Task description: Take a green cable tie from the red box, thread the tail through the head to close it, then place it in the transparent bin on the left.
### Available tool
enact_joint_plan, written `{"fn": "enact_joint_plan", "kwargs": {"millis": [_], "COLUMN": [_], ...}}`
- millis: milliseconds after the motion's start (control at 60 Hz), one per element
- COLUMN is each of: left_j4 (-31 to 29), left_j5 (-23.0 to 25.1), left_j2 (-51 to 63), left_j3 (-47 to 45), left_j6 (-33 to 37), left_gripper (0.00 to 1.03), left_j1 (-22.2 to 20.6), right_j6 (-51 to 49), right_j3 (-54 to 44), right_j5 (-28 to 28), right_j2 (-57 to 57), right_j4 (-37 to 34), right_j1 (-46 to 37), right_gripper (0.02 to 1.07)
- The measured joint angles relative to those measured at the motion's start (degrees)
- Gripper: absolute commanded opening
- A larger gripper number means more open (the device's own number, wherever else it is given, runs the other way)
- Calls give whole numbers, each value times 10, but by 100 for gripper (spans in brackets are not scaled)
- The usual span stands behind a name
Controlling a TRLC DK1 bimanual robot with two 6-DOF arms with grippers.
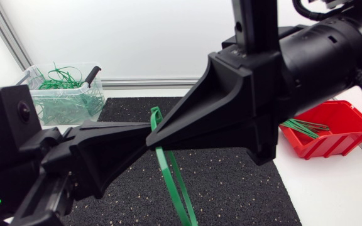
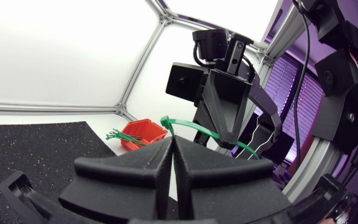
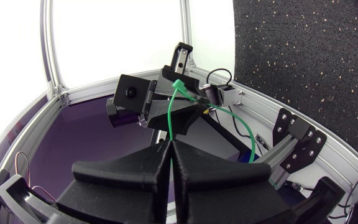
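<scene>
Cable tie (image 1: 168, 172) is in the air over the black mat (image 1: 244, 182), held where our two grippers meet tip to tip. It's well apart from the red box (image 1: 322, 143) and the transparent bin (image 1: 29, 72).

Head view: left gripper (image 1: 137, 130) comes in low from the left, right gripper (image 1: 159, 135) from higher on the right. The tie's head pokes up just above the tips and two strands hang below. We can't tell from here whether the tail is through the head, so we judge the step as threading/closing. To do it well:
- One gripper holds the head steady.
- The other feeds the tail square to the slot in short pushes, with no twist.
- Never slacken both grips at once.

Only this view shows the bin, with green ties in it, and the hanging strands.

Left wrist view: our own fingers are pressed together, seam closed, with the tie's head just ahead of the tips. We read that as clamped on the tie. The right gripper (image 2: 227, 140) sits opposite, tip down on the strap. This view adds the strap running past that tip and the box behind it. No bin.

Right wrist view: own fingers are likewise pressed together, so we judge this one is gripping the tie too. This view alone shows the strap bowing wide from the left gripper (image 3: 180, 124) back toward our fingers.
</scene>
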Motion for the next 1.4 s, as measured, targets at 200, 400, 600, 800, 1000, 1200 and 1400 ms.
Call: {"fn": "enact_joint_plan", "kwargs": {"millis": [200, 400, 600, 800, 1000, 1200, 1400], "left_j4": [-7, -7, -5, -5, -5, -5, -9], "left_j5": [-14, -28, -26, -26, -27, -29, -49], "left_j2": [1, 1, 1, 1, 1, 1, 1], "left_j3": [5, 10, 10, 10, 10, 10, 10], "left_j6": [17, 30, 32, 32, 32, 32, 33], "left_gripper": [4, 4, 4, 4, 4, 4, 4], "left_j1": [-10, -10, -10, -10, -14, -18, -29], "right_j6": [0, 0, 2, 9, 13, 13, 13], "right_j3": [2, 8, 8, 8, 8, 8, 8], "right_j5": [-6, -7, -6, -6, -6, -6, -7], "right_j2": [13, 12, -3, -4, -4, 1, 17], "right_j4": [0, -4, -4, -4, -4, -4, -2], "right_j1": [0, -11, -26, -30, -30, -30, -30], "right_gripper": [7, 7, 7, 7, 7, 7, 7]}}
